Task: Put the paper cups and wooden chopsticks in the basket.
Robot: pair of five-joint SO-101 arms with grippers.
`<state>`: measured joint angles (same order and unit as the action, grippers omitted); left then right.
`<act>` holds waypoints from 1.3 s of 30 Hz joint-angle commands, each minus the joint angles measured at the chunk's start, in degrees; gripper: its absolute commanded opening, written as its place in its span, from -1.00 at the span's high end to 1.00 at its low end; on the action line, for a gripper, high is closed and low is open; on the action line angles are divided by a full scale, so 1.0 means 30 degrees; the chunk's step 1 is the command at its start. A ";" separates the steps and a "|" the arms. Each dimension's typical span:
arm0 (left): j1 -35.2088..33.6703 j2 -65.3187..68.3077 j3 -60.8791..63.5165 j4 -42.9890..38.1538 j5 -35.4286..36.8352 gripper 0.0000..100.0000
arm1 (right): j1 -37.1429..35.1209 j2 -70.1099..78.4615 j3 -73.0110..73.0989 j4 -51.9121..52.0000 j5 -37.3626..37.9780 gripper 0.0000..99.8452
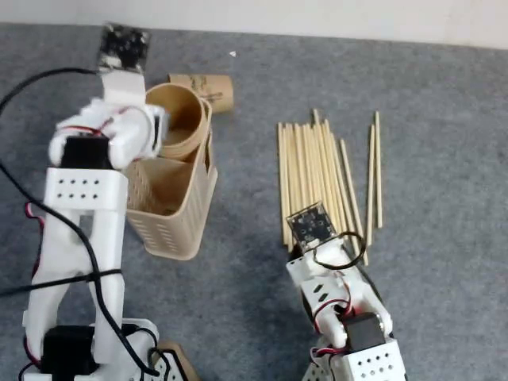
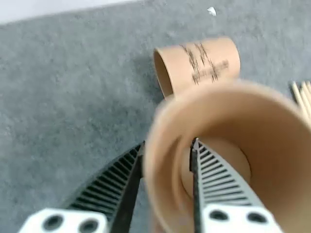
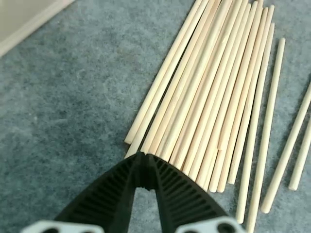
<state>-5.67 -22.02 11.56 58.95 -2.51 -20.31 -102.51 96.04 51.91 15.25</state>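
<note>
My left gripper (image 2: 168, 143) is part open over the rim of a brown paper cup (image 2: 233, 145), with one finger inside the cup and one outside. In the high view this cup (image 1: 179, 119) hangs tilted over the far end of the beige slotted basket (image 1: 186, 218). A second paper cup (image 1: 205, 89) (image 2: 197, 63) lies on its side on the grey carpet just beyond the basket. Several wooden chopsticks (image 1: 317, 171) (image 3: 214, 97) lie side by side to the right. My right gripper (image 3: 144, 159) is shut and holds nothing, its tips at the near ends of the chopsticks.
The right arm (image 1: 337, 298) stands at the near ends of the chopsticks. Black cables (image 1: 48, 214) run along the left arm. A small brown object (image 1: 176, 359) sits at the near edge. A pale wall strip (image 1: 317, 16) borders the far side of the carpet.
</note>
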 commanded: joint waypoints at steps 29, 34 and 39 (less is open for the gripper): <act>0.0952 -0.7429 -0.7839 1.3158 -0.1260 0.64 | 0.0249 -0.0278 0.1216 -0.0337 0.0264 0.99; 0.0777 -1.1092 0.1275 0.9670 -0.3106 0.64 | 0.0249 -0.0278 0.1216 -0.0308 0.0264 0.99; -0.1245 -1.3993 0.7897 0.6271 -0.3780 0.64 | 0.0484 -0.0278 0.1099 -0.0308 0.0264 0.99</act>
<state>-6.11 -59.38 25.01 84.09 -12.97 -20.31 -102.51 96.04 51.91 15.25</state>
